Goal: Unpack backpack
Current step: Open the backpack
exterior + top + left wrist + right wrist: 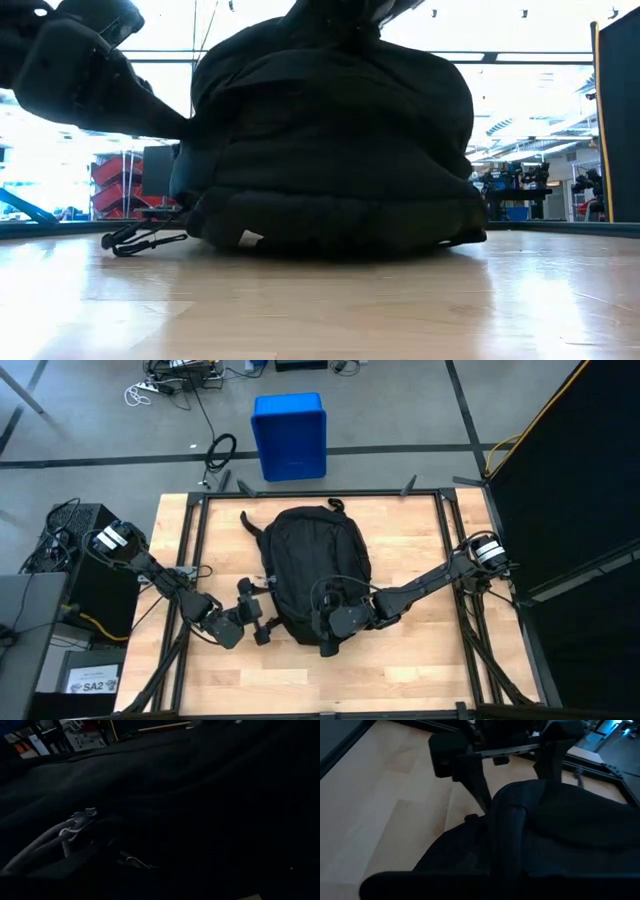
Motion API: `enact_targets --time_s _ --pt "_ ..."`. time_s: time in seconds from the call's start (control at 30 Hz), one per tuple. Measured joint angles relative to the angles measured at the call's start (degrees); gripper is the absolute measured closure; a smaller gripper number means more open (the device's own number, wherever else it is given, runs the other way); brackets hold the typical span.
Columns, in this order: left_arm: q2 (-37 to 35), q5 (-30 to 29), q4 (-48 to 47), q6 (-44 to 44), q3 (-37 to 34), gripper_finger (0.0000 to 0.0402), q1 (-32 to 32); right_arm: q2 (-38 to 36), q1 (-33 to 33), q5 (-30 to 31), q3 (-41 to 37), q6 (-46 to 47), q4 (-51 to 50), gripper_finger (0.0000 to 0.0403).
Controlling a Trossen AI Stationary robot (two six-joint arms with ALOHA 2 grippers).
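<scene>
Currently left hand [262, 622] wide beside backpack [310, 560], right hand [335, 628] pinched shut on its near edge; fabric could slip, dragging it.

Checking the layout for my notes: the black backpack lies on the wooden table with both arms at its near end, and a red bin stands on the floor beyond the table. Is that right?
Not quite: the bin is blue, not red, as the high view shows. The rest holds: the backpack lies on the wooden table with both arms at its near end.
</scene>
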Motion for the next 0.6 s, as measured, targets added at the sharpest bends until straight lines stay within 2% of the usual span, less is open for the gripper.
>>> enact_targets --time_s 0.17,0.33,0.47,0.6 --pt "0.0 -0.1 -0.2 1.4 0.0 0.0028 0.0 0.0 0.0 -4.0 0.0 -0.4 -2.1 0.0402" --pt "0.0 2.9 -0.2 2.9 0.0 0.0029 0.0 0.0 0.1 -9.1 0.0 -0.7 -4.9 0.0402" --pt "0.0 5.2 -0.3 2.5 0.0 0.0049 0.0 0.0 0.1 -9.5 0.0 -0.5 -6.0 0.0402" --pt "0.0 3.8 -0.4 2.6 0.0 0.0078 0.0 0.0 0.1 -10.0 0.0 -0.3 -6.1 0.0402"
